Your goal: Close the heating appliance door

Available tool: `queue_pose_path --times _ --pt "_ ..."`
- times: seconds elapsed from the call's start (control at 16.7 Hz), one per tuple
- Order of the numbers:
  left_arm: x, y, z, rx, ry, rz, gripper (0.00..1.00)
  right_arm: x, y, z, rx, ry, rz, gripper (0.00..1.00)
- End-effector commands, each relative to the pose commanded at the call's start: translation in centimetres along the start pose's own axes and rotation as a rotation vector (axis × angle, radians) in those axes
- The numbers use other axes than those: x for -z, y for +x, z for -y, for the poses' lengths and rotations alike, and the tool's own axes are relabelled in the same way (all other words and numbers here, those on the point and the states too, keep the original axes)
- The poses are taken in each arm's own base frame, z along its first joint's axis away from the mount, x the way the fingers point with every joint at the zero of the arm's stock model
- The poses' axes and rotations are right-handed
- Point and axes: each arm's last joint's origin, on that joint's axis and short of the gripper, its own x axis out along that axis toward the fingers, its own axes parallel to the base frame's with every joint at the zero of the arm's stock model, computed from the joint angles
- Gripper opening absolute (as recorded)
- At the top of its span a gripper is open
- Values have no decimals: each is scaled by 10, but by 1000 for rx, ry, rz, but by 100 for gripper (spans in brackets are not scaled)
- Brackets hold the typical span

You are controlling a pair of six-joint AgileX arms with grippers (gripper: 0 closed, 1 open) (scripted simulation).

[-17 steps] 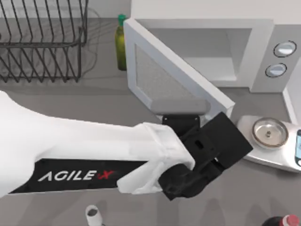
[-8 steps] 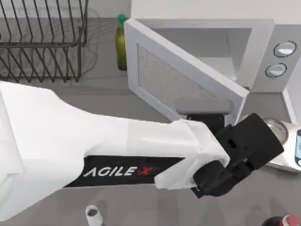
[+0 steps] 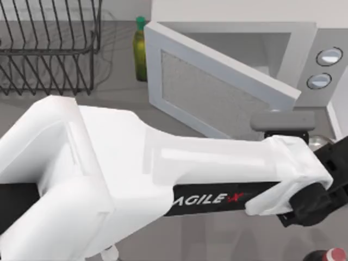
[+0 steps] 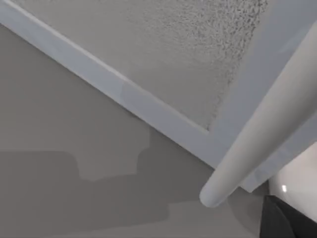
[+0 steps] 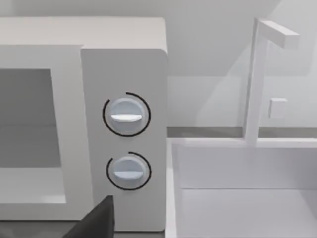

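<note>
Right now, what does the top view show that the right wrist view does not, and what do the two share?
Top view alone: the left arm's end effector at the free edge of the door, which stands partly open; the black wire dish rack; and a green bottle.

Right wrist view alone: a white basin beside the microwave, with a thin white post rising from it.

Both: the microwave, its pale cavity and two round silver knobs.

Our left arm (image 3: 163, 179) has swept farther toward the worktop's right side, its dark wrist now at the right edge of the top view; the door (image 3: 217, 92) has swung with it, closer to the heating appliance (image 3: 304, 38), narrowing the open gap; the arm now covers the small scale we saw earlier.
</note>
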Motion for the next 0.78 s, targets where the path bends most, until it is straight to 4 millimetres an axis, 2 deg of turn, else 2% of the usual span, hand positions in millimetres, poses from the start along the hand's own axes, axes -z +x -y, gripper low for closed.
queue_pose_path --times 0.3,0.66,0.78 --pt "-6 7 0 0 -7 -1 0 0 0 0 0 0 0 100" --pt "-56 68 -1 0 -8 1 0 0 0 0 0 0 0 100" --pt "-64 80 -3 1 -7 1 0 0 0 0 0 0 0 100"
